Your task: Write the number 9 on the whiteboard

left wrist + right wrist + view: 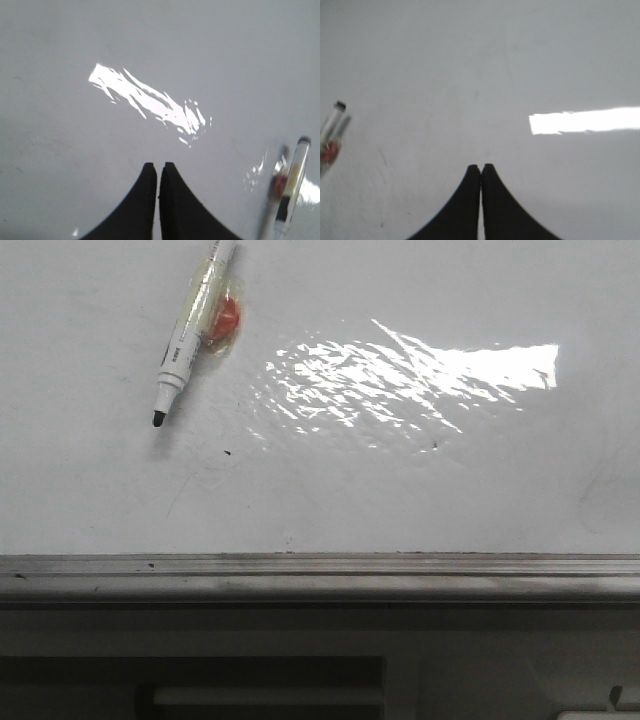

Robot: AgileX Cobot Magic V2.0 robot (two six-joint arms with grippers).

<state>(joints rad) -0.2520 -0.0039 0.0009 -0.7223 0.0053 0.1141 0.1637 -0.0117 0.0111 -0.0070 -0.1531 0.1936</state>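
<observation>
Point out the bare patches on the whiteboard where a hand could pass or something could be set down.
Nearly all of the whiteboard is bare: the whole stretch right of the marker, including the glare patch, and the strip between the marker tip and the grey edge rail. Only the far-left corner, around the marker and its red holder, is occupied.

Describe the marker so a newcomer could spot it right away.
Start at the whiteboard and its bright glare patch; look to the glare's left, near the far edge. The marker lies there uncapped, black tip toward the rail, an orange-red blob taped to its white barrel.
</observation>
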